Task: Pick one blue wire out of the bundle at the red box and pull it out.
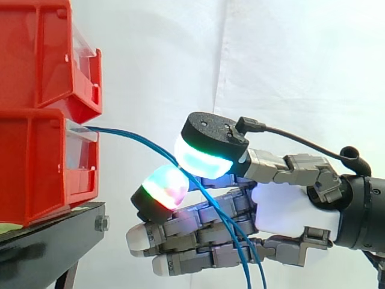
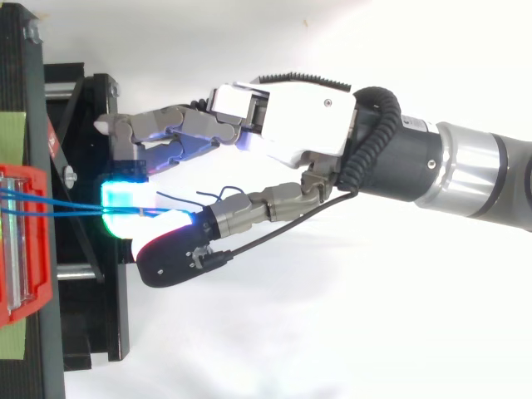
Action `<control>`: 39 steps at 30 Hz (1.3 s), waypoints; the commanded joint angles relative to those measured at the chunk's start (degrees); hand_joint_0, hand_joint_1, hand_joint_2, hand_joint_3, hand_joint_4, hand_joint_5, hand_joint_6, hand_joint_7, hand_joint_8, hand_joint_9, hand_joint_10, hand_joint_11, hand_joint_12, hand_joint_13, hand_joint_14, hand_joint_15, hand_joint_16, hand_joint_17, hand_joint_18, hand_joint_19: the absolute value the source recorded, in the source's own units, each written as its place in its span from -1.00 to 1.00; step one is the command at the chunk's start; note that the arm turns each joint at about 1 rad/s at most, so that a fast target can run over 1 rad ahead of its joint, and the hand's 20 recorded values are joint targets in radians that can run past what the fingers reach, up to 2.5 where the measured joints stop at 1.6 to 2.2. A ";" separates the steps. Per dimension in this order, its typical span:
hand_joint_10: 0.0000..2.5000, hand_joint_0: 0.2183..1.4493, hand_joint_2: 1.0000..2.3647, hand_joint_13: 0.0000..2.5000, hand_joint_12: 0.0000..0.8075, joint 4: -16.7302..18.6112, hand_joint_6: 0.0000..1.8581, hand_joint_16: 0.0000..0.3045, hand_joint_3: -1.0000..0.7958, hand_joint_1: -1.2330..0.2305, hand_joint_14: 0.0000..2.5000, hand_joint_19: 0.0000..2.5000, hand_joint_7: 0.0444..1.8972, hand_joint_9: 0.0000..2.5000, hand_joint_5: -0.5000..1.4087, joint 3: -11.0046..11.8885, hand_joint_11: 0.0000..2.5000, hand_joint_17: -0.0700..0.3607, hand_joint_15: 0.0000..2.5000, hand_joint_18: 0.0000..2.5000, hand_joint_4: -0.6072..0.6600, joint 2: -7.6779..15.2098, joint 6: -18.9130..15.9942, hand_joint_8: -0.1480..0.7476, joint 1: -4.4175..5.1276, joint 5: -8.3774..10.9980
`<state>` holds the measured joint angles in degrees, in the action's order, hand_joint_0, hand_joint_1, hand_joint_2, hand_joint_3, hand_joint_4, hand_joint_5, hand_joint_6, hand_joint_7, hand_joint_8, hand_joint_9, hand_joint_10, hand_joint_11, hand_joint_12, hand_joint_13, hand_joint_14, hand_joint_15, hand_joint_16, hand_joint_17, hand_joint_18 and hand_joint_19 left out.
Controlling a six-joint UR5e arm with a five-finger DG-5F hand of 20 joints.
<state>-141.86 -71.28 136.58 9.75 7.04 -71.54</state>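
Where they leave the lower red box (image 1: pixel 36 168) at the left, the blue wires (image 1: pixel 129 135) run right into the hand (image 1: pixel 283 211). Two glowing pads (image 1: pixel 204 159) pinch them, and they hang down beyond; the other fingers lie straight. The box sits on a black stand (image 1: pixel 54 238).

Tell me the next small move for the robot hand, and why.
Probably draw the robot hand straight back from the red bin, keeping the pinch: its pads are closed on the blue wire, which runs from the bin's front to the pinch, the rest hanging below.
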 commanded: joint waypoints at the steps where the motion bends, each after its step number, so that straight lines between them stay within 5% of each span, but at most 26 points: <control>1: -0.99 -0.43 -0.98 -0.85 -0.03 0.00 -0.42 -0.59 -0.26 -0.24 -1.00 -0.85 0.44 -0.47 -0.57 0.00 -0.79 -0.02 -0.99 -0.88 0.51 0.00 0.00 -0.01 -0.01 0.00; 9: -0.99 -0.45 -0.98 -0.85 -0.02 0.00 -0.46 -0.58 -0.29 -0.19 -1.00 -0.84 0.39 -0.45 -0.56 0.09 -0.80 -0.01 -0.98 -0.88 0.58 0.00 0.62 -0.01 -0.10 0.44; 22: -0.99 -0.45 -0.98 -0.83 -0.02 -0.35 -0.46 -0.58 -0.28 -0.19 -1.00 -0.82 0.38 -0.45 -0.56 0.09 -0.78 -0.01 -0.97 -0.86 0.54 0.00 3.61 -0.01 -0.63 5.19; 39: -0.99 -0.43 -0.98 -0.83 -0.02 0.00 -0.46 -0.59 -0.23 -0.18 -1.00 -0.81 0.42 -0.43 -0.56 0.09 -0.78 -0.02 -0.97 -0.85 0.49 0.00 4.40 -0.01 -0.72 5.27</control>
<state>-141.86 -71.19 136.58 14.10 6.31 -66.27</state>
